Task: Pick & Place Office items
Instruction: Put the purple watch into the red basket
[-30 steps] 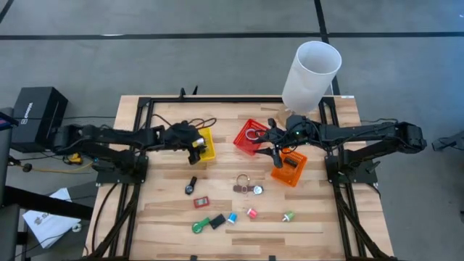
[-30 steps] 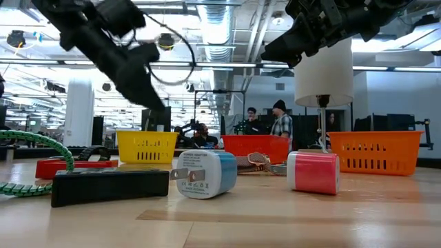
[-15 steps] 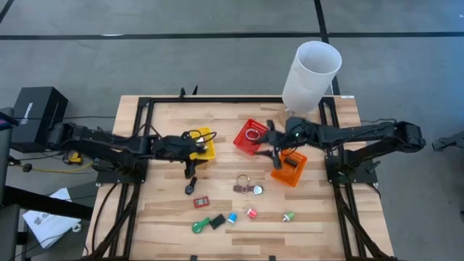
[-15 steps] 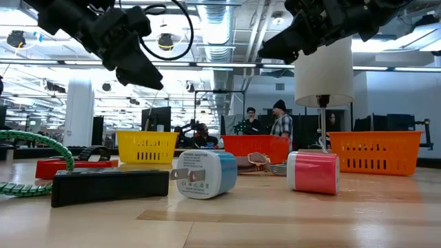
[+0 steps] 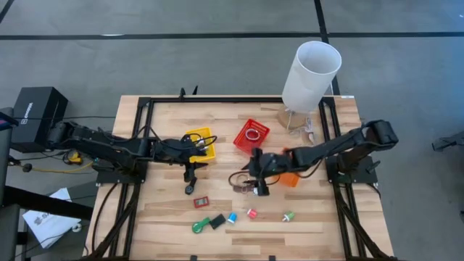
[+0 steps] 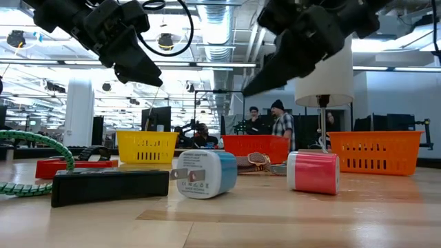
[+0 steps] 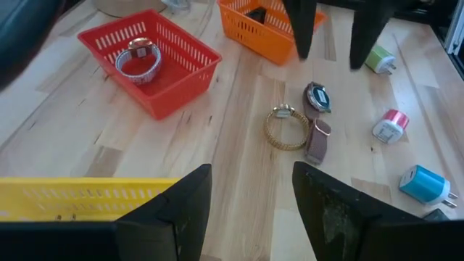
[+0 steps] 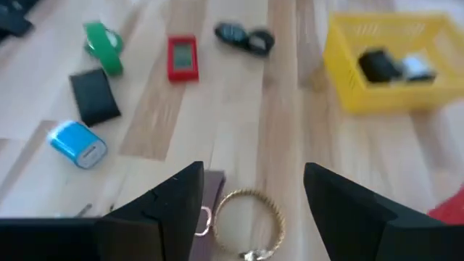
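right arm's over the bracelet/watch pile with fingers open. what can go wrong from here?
1. The gold bracelet lies against the watch and its strap, right under the right gripper; closing could catch two items or nudge them apart.
2. The orange bin sits close beside that arm; a swing might bump it.
3. The left gripper, also open, hangs near the yellow bin, pointing the same way; the arms could crowd.

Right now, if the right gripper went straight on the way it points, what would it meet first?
Probably the bare table top beyond the gold bracelet, which lies between the right gripper's open fingers, beside the brown watch strap on the table. How high the gripper hangs over it is unclear.
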Robot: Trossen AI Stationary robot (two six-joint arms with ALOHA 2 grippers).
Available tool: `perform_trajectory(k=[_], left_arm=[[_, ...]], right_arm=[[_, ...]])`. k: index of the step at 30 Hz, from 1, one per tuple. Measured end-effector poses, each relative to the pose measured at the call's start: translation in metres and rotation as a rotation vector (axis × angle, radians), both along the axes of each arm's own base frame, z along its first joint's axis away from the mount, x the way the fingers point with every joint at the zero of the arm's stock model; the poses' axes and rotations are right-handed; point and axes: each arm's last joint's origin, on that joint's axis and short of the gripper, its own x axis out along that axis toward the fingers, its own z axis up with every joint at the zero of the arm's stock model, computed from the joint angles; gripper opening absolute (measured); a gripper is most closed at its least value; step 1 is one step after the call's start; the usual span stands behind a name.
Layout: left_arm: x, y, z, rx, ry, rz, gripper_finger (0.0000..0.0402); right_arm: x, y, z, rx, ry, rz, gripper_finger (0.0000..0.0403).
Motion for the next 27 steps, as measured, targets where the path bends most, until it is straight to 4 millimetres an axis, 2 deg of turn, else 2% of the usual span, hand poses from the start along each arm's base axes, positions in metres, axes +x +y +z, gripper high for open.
perform_trajectory(k=[9,15,21,27], left_arm=[[0.000,0.000,-0.001,0.002,-0.001,-0.002,0.0186],[-0.004,0.000,-0.012,0.002,0.024,-0.001,0.0186],[-0.009,0.001,-0.024,0.003,0.050,0.000,0.0186],[-0.009,0.001,-0.024,-0.014,0.031,0.010,0.0186]], right_arm=[[0.018,0.028,-0.028,0.050,0.183,-0.066,0.0228],[0.030,0.040,-0.049,0.026,0.288,-0.060,0.0228],[0.035,0.040,-0.058,-0.038,0.363,-0.108,0.0228],[0.037,0.038,-0.060,-0.039,0.373,-0.115,0.0228]])
